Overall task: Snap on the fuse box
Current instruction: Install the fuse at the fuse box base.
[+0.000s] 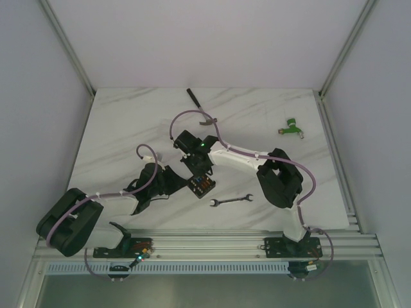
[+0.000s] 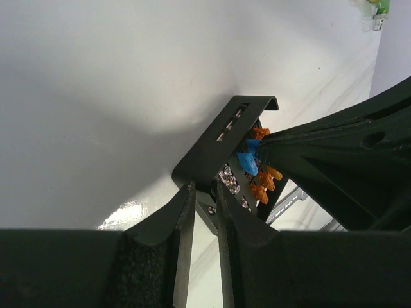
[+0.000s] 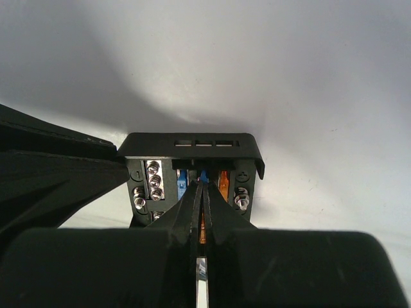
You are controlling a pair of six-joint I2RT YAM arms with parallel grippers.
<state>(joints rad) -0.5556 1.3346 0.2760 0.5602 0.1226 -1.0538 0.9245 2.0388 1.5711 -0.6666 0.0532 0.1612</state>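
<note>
The fuse box (image 1: pixel 200 185) is small, square and black, with rows of orange and blue fuses and silver screws showing inside. Its slotted cover (image 3: pixel 192 146) stands raised over the far edge, not snapped down. One edge sits between the fingers of my left gripper (image 2: pixel 204 187).

We look down from above, behind the left gripper (image 2: pixel 205 187) and right gripper (image 3: pixel 202 189); wrist views (both very close) peer past their tips onto the shared fuse box (image 3: pixel 192 146).
</note>
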